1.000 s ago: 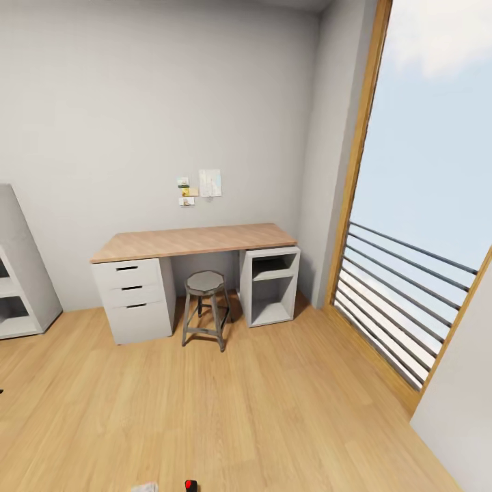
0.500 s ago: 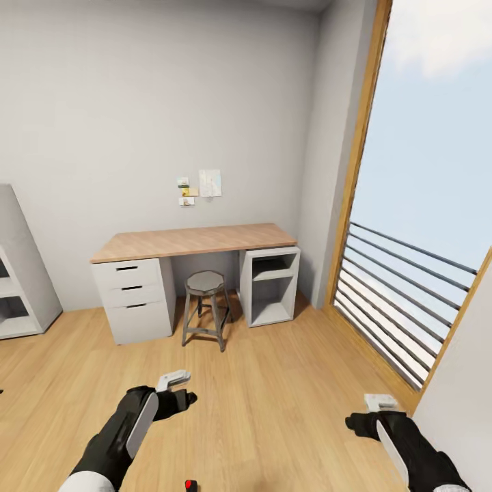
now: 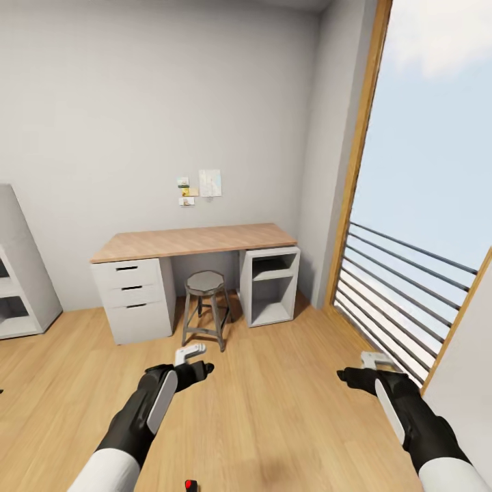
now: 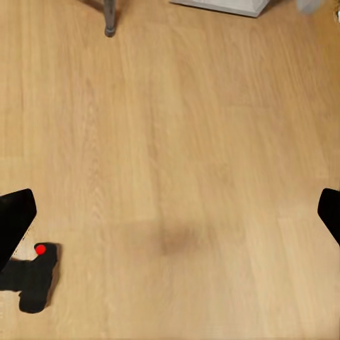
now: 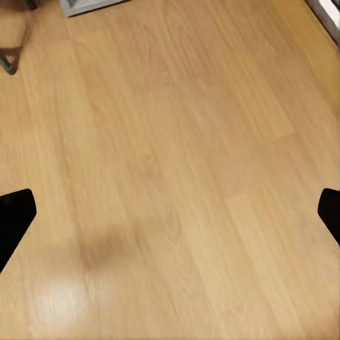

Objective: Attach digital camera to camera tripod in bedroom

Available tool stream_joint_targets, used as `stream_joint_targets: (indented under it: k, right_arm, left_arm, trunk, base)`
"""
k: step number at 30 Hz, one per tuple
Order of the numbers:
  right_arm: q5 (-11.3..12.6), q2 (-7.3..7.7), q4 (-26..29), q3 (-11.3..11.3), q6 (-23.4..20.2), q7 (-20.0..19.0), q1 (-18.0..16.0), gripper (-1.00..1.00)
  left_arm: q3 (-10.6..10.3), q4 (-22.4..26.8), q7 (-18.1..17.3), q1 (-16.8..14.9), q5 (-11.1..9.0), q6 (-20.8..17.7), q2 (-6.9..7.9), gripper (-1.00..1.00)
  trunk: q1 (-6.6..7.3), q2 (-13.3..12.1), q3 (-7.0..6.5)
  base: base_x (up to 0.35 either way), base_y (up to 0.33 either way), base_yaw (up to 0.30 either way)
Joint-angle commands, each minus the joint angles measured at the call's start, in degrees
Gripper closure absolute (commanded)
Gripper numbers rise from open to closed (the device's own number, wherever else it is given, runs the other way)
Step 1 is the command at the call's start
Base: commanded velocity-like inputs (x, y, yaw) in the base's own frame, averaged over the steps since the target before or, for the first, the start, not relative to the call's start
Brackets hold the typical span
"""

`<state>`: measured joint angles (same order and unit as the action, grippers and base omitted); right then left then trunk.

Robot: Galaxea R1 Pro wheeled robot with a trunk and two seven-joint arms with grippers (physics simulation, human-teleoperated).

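Note:
The digital camera [image 3: 190,486], black with a red dot on top, lies on the wood floor at the bottom edge of the head view, close in front of me. The left wrist view shows the digital camera [image 4: 32,280] beside one black fingertip [image 4: 14,219]. My left gripper [image 3: 197,360] hovers open over bare floor, ahead of the camera, with nothing between its fingers. My right gripper [image 3: 359,365] is open too, over the floor near the window. The camera tripod is out of view.
A wood-topped grey desk [image 3: 191,240] stands against the far wall with a round stool [image 3: 205,283] in front. A white shelf [image 3: 17,294] is at the left. A tall window with a railing [image 3: 410,301] runs along the right.
Both arms have come up into the head view and reached further forward over the floor. The digital camera has stayed in place.

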<state>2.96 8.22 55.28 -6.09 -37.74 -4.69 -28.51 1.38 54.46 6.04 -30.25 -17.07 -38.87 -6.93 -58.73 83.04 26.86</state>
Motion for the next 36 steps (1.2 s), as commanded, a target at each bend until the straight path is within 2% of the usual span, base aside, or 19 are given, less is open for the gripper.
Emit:
stream_joint_targets:
  k: [1,5,13,17,20,21,25,27,31,36]
  right_arm:
    - [0.28,-0.03,0.47,-0.09,-0.75,-0.11,-0.03,-1.0]
    - [0.3,-0.06,1.49,-0.13,-3.14,-0.17,-0.05,-1.0]
    - [0.37,-0.14,1.68,-0.15,-4.82,-0.15,-0.05,-1.0]
    - [0.44,-0.2,1.65,-0.15,-5.07,-0.15,-0.05,-1.0]
    - [0.46,-0.19,1.67,-0.15,-5.13,-0.19,-0.05,-1.0]
    - [0.48,-0.13,1.67,-0.15,-5.16,-0.21,-0.05,-1.0]
    - [0.44,-0.06,1.72,-0.15,-5.58,-0.28,-0.05,-1.0]
    - [0.39,-0.01,1.76,-0.58,-6.99,-0.37,-0.05,-1.0]
    - [0.41,-0.04,1.76,-1.27,-7.35,-0.68,-0.05,-1.0]
    - [0.31,-0.09,1.91,-1.52,-7.71,-0.83,-0.05,-1.0]
  left_arm:
    - [0.09,0.32,1.08,-0.04,-0.65,-0.26,-0.11,-1.0]
    - [0.05,1.06,3.59,-0.06,-0.73,-0.24,-0.33,-1.0]
    - [0.03,1.27,4.79,-0.07,-0.84,-0.39,-0.5,-1.0]
    - [0.02,1.29,4.87,-0.08,-1.12,-0.46,-0.5,-1.0]
    - [-0.03,1.44,4.67,-0.08,-2.91,-1.14,-0.36,-1.0]
    - [-0.11,1.87,4.59,-0.08,-4.9,-2.56,-0.19,-1.0]
    - [-0.16,4.23,4.54,-0.08,-7.8,-5.45,0.07,-1.0]
    - [-0.2,9.27,4.51,-0.08,-13.28,-10.23,0.44,-1.0]
    - [-0.16,9.26,4.38,-0.08,-15.23,-10.87,0.44,-1.0]
    - [0.03,4.96,4.47,-0.08,-15.64,-10.68,0.41,-1.0]
  trunk:
    - [0.0,0.04,0.07]
    - [0.0,0.04,0.07]
    - [0.0,0.04,0.07]
    - [-0.88,1.64,0.79]
    - [-1.54,2.85,1.32]
    - [-1.76,3.25,1.5]
    - [-2.64,4.85,2.22]
    - [-3.07,5.65,2.58]
    - [-3.95,7.26,3.3]
    - [-5.05,9.26,4.2]
  base:
    - [0.0,0.0,0.0]
    - [0.0,0.0,0.0]
    - [0.0,0.0,0.0]
    - [0.0,0.0,0.0]
    - [0.0,0.0,0.0]
    - [0.0,0.0,0.0]
    - [0.0,0.0,0.0]
    - [0.0,0.0,0.0]
    - [0.0,0.0,0.0]
    - [0.0,0.0,0.0]
